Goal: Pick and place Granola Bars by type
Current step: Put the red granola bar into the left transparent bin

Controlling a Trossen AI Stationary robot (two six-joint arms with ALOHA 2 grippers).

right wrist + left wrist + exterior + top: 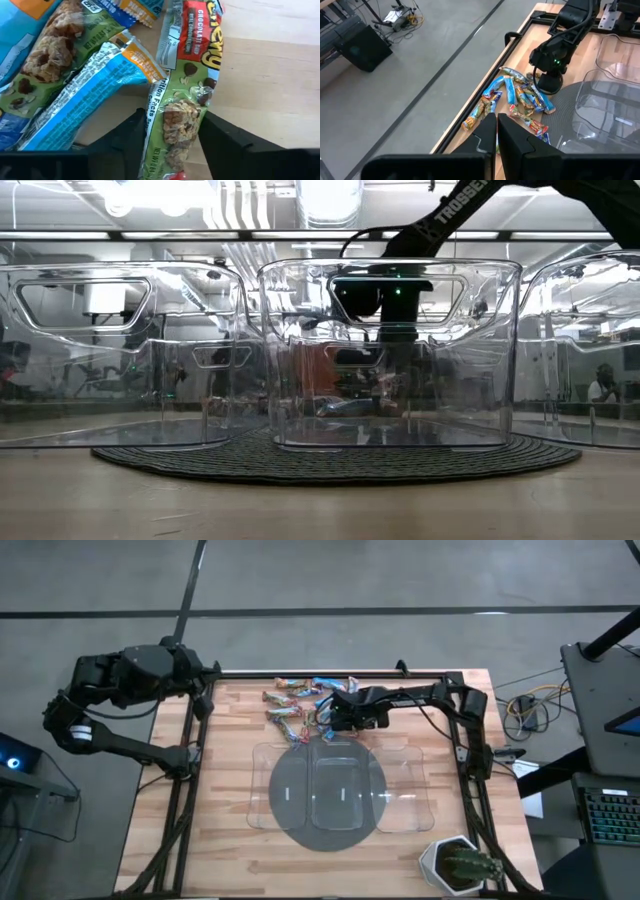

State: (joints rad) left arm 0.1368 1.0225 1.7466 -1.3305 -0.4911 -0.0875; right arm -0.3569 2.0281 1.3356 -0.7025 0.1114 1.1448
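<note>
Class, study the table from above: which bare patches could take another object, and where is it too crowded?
Free: bare wood on the table's left side, between the left frame rail and the clear trays, and along the near edge up to the potted cactus. Crowded: the far edge, where the granola bars pile up and the right gripper works among them.

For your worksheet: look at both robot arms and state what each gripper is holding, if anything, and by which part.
The right gripper has its fingers either side of a red Chewy granola bar, near one end; a firm hold cannot be told. The left gripper is shut on nothing.
</note>
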